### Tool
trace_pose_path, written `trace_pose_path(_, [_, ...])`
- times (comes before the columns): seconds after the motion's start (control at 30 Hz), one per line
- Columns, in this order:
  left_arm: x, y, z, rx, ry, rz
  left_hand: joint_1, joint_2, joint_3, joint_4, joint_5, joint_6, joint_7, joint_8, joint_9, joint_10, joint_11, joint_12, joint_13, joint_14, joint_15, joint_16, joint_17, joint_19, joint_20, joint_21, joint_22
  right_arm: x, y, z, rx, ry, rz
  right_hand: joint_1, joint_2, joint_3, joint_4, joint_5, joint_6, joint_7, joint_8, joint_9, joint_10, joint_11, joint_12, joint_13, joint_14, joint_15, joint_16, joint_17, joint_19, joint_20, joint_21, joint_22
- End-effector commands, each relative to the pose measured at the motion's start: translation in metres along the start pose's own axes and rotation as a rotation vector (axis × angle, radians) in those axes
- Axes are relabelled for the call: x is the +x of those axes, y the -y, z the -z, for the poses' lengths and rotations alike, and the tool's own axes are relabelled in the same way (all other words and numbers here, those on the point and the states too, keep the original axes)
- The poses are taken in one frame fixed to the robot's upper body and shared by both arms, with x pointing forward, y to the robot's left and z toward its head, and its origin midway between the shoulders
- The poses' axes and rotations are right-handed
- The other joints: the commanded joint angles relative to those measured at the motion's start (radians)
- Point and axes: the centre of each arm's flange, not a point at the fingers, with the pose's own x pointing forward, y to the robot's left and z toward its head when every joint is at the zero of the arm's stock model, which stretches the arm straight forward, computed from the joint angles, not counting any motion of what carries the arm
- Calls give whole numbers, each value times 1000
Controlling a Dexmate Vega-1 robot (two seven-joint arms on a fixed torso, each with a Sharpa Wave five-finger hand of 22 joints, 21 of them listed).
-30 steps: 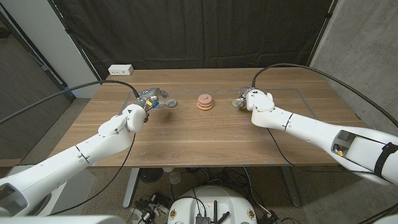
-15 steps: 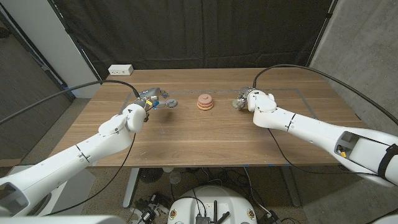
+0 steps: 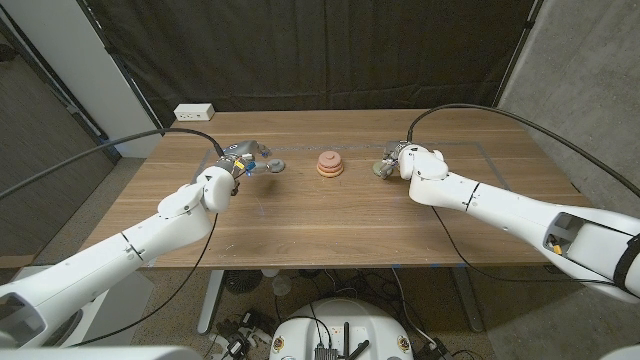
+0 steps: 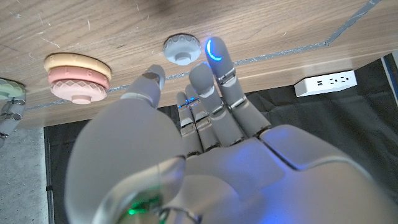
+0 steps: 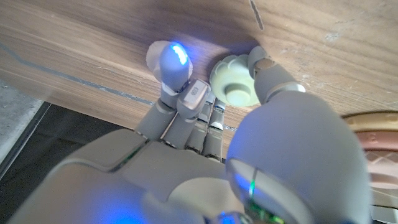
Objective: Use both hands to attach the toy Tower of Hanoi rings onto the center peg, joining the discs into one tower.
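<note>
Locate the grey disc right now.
In the head view the grey disc lies on the table left of the centre stack, just off the left hand's fingertips. The left wrist view shows it not gripped.

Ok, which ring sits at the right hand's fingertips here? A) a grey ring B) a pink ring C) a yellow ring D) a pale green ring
D: in the right wrist view the right hand has its fingers against a pale green ring on the table, away from the stack.
</note>
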Motion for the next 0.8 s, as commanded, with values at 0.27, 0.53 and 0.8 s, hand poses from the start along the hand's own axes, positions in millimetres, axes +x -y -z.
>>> trace_pose_path(0.27, [-3, -2, 0, 2, 1, -5, -5, 3, 13, 1, 6, 11, 1, 1, 6, 14, -4, -2, 3, 4, -17, 1, 5, -4, -103, 8, 2, -13, 19, 0, -14, 17, 50, 17, 49, 14, 1, 7, 118, -99, 59, 4, 164, -145, 3, 30, 18, -21, 8, 2, 16, -14, -4, 7])
trace_pose_path(0.53, [-5, -2, 1, -5, 0, -8, -7, 3, 17, 1, 6, 13, 0, 0, 7, 20, -6, -2, 5, 5, -17, 4, 7, -4, -103, 10, 2, -24, 30, -3, -21, 32, 72, 19, 49, 15, -1, 8, 128, -99, 63, 4, 172, -143, 2, 32, 21, -21, 9, 2, 18, -13, -5, 8])
trace_pose_path(0.8, [-7, -3, 1, -6, 2, -14, -8, 2, 22, 0, 5, 16, 2, -1, 8, 22, -5, -4, 6, 5, -16, 6, 8, -5, -103, 12, 2, -33, 41, -4, -29, 43, 78, 20, 50, 16, -2, 9, 137, -99, 67, 3, 182, -142, 0, 35, 24, -21, 9, 2, 20, -13, -6, 10])
